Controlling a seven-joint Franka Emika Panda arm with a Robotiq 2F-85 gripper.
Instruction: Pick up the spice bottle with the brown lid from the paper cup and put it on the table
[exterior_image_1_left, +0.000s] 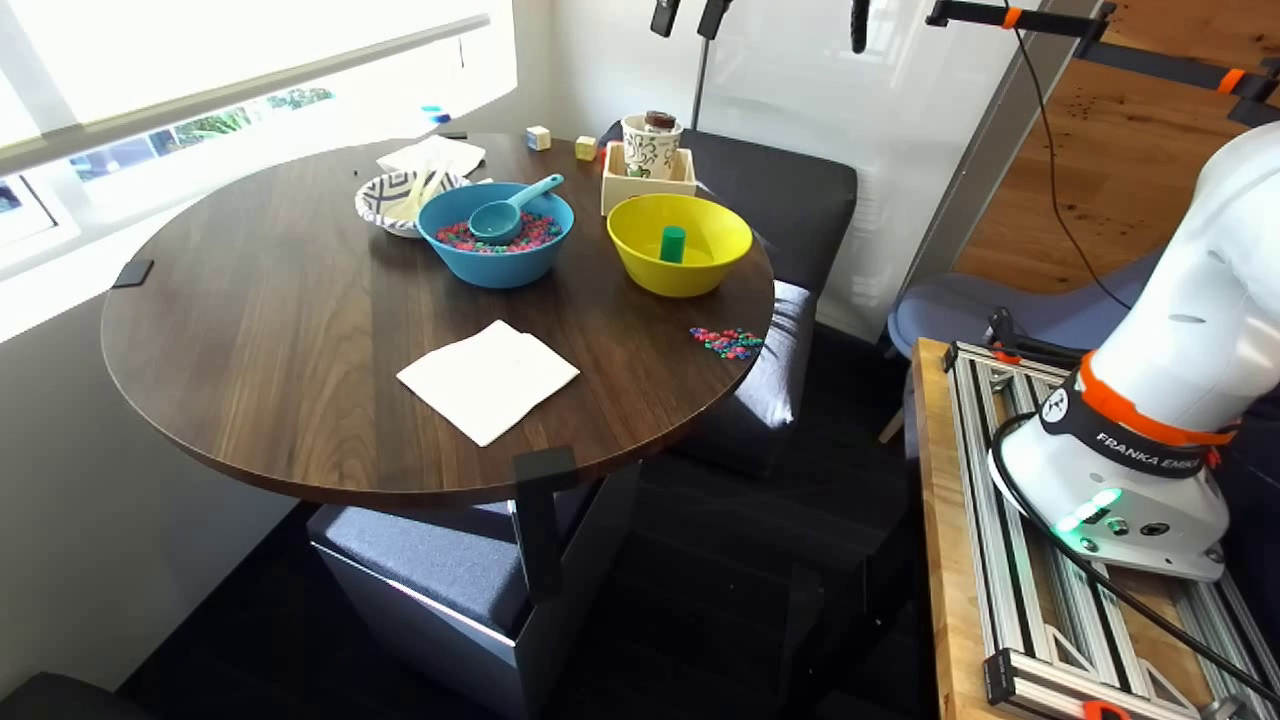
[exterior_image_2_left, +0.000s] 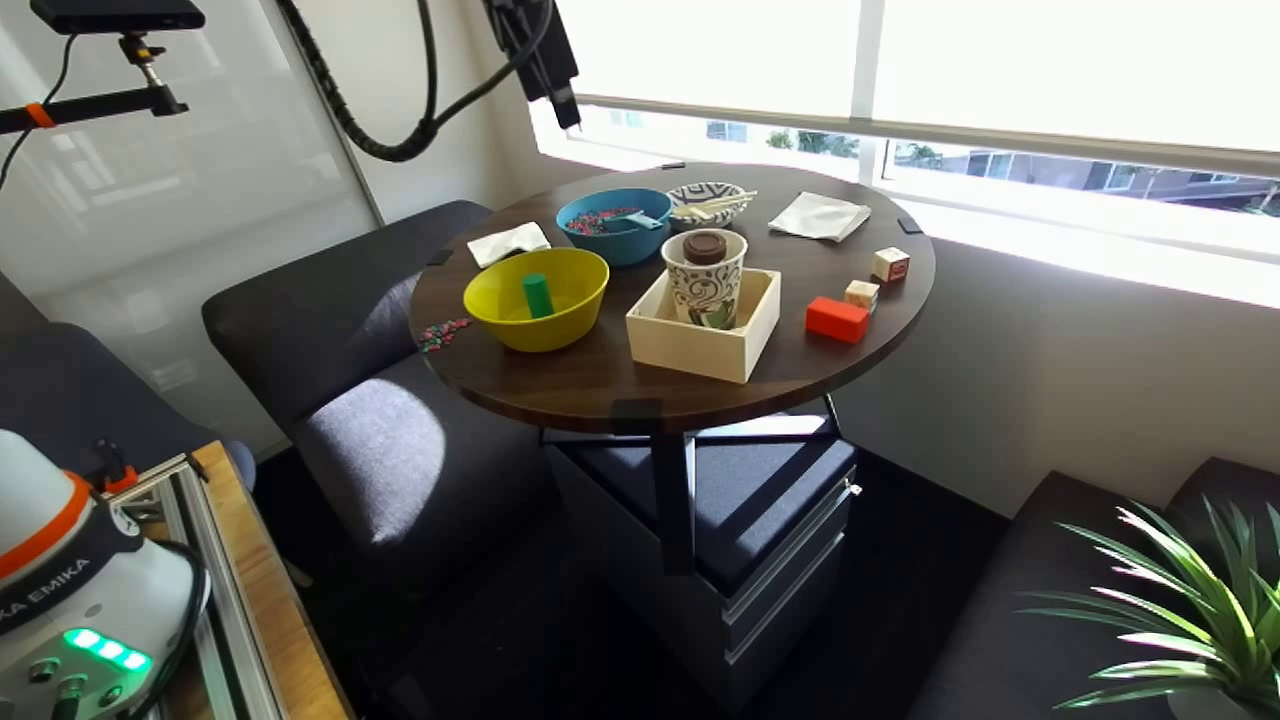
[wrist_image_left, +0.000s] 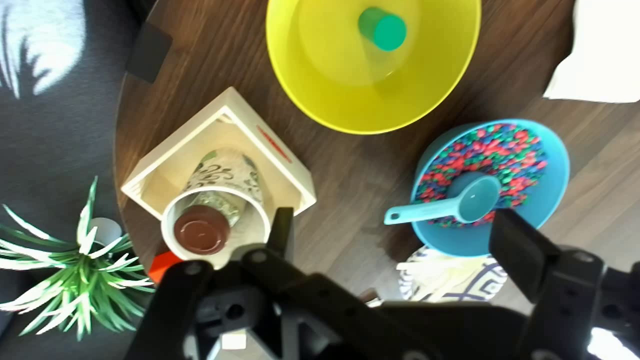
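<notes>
The spice bottle (wrist_image_left: 201, 230) stands inside the paper cup (wrist_image_left: 222, 172), with its brown lid at the cup's rim. In both exterior views the brown lid (exterior_image_1_left: 659, 121) (exterior_image_2_left: 705, 247) shows above the patterned cup (exterior_image_1_left: 650, 155) (exterior_image_2_left: 706, 290); the cup hides most of the body. The cup stands in a square wooden box on the dark round table (exterior_image_1_left: 290, 330) (exterior_image_2_left: 560, 385). My gripper (wrist_image_left: 395, 220) is open and empty, high above the table. In the wrist view the cup lies beyond the left finger. The fingertips (exterior_image_1_left: 688, 18) show at the top of an exterior view.
The wooden box (exterior_image_2_left: 690, 352) surrounds the cup's base. A yellow bowl (exterior_image_1_left: 640, 265) with a green cylinder and a blue bowl (exterior_image_1_left: 500, 268) with beads and a scoop stand close by. A patterned bowl (exterior_image_2_left: 705, 208), red block (exterior_image_2_left: 836, 320), wooden blocks and napkins lie around.
</notes>
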